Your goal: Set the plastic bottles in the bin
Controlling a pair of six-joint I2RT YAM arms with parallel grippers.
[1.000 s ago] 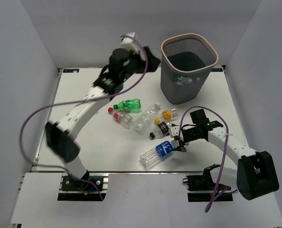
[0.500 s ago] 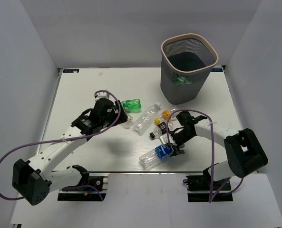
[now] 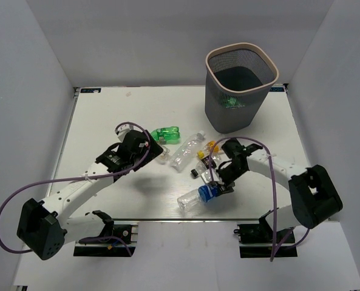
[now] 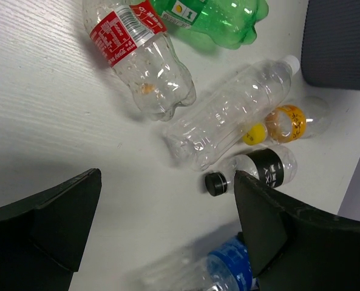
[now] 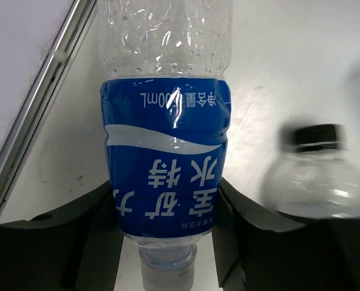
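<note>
The white bench [image 3: 107, 115] sat inside plain grey walls [image 3: 167, 36] on three sides. The bin [image 3: 231, 112] stood upright at the far edge, toward the far right corner, and something green [image 3: 230, 102] showed through its mesh.

My left arm [image 3: 76, 185] reached from the near left corner toward the middle of the bench, bent low. My right arm [image 3: 277, 170] curved in from the near right corner, with its wrist turned toward the middle.

My left gripper [image 4: 167, 212] hung wide open and held nothing, above the bare bench just beside the loose bottles. My right gripper [image 5: 164, 218] was down over the blue-labelled bottle [image 5: 164, 182]. Its fingers [image 5: 82, 230] pressed against both sides of the label, gripping it just above the neck.

That bottle lay on its side close to the near edge, right of the middle. The others lay in a cluster at the middle of the bench. A long clear bottle [image 4: 228, 115] lay at a slant. A green bottle [image 4: 216, 18] was on its far side, and a red-labelled bottle [image 4: 143, 54] lay next to the green one. A black-labelled bottle [image 4: 261, 170] and a yellow-labelled bottle [image 4: 286, 121] lay close together on the long one's right side. From my right wrist, the black-labelled one [image 5: 319, 182] was just beside the bottle I gripped.
</note>
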